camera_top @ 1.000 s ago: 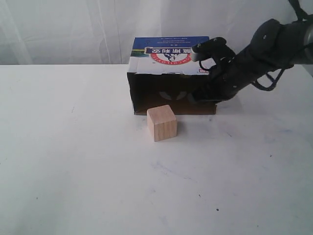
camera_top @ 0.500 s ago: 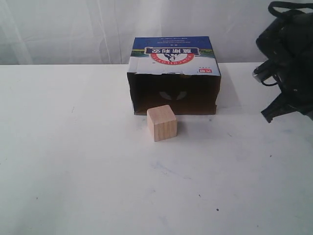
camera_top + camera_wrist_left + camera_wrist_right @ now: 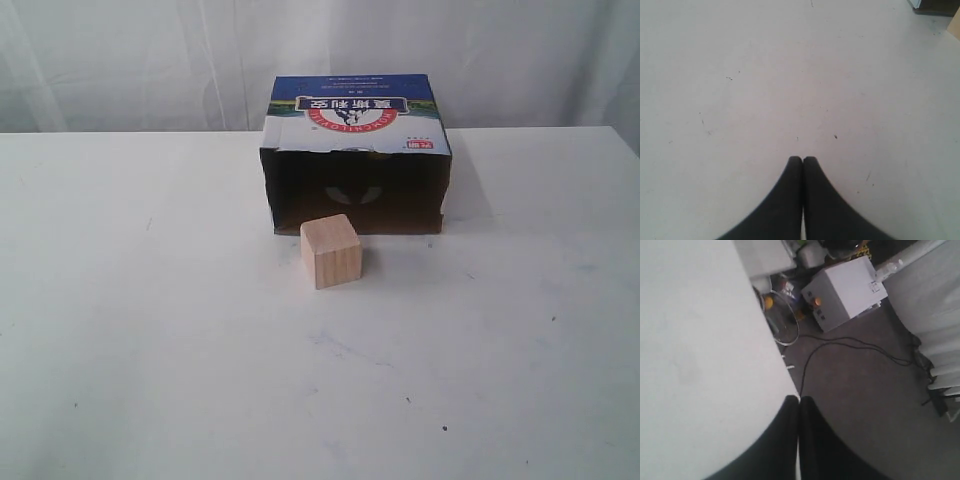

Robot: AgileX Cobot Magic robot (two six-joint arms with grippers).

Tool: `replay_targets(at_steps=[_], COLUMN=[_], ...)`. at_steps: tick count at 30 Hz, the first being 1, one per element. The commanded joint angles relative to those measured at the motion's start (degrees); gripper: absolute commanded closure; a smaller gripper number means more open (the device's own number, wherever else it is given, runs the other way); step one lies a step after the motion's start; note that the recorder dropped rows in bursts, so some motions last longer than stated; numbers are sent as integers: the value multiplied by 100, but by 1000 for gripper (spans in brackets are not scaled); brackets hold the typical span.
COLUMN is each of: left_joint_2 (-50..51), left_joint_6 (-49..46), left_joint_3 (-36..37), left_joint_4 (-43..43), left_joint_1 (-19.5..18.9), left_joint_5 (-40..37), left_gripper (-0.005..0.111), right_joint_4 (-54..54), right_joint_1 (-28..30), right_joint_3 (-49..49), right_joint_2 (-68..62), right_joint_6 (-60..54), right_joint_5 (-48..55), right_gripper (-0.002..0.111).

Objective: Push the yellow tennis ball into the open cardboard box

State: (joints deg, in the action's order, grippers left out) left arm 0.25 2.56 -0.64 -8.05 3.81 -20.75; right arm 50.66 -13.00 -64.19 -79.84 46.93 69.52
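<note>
The open cardboard box (image 3: 355, 150) lies on the white table (image 3: 150, 330) with its blue-and-white printed top up and its dark opening facing the camera. The yellow tennis ball does not show in any view; the box's dark inside reveals no ball. Neither arm appears in the exterior view. My left gripper (image 3: 802, 159) is shut with nothing in it, over bare table, with a corner of the box (image 3: 935, 6) far off. My right gripper (image 3: 799, 398) is shut with nothing in it, above the table's edge (image 3: 780, 347) with floor beyond.
A pale wooden cube (image 3: 331, 251) stands just in front of the box's opening, left of its middle. Off the table, the right wrist view shows a grey equipment box (image 3: 845, 290), cables (image 3: 840, 347) and clutter on the floor.
The right arm reached into the box's right side a second ago, then drew back to the right and has left the exterior view. The box and the cube have not moved.
</note>
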Motion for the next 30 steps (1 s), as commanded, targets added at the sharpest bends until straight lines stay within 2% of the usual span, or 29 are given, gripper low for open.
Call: replay_targets(at_steps=[1, 5, 12, 18, 21, 27, 30], left_joint_2=[-25, -25, -25, -25, -25, -25, -25], left_joint_6=[20, 20, 20, 20, 20, 20, 20], left_joint_3=[48, 48, 48, 48, 48, 48, 48], left_joint_4=[-81, -81, -81, -81, -81, -81, -81], left_joint_1=[34, 34, 34, 34, 34, 34, 34], left_joint_5=[-284, -284, -284, -284, -284, -284, -284], left_gripper=[107, 107, 107, 107, 107, 107, 107], right_joint_4=[230, -171, -221, -782, -1580, -4314, -5693], right_joint_1=[47, 47, 47, 47, 47, 35, 35], right_joint_3=[162, 162, 162, 214, 555, 1648, 1998], right_joint_2=[1191, 2296, 3872, 4497, 4670, 4754, 4742], right_joint_6=[1041, 876, -947, -1458, -2129, -4274, -4454], right_joint_5=[-145, -1088, -3218, -2869, -3164, -4629, -4823], right_gripper=[108, 108, 108, 108, 108, 108, 108])
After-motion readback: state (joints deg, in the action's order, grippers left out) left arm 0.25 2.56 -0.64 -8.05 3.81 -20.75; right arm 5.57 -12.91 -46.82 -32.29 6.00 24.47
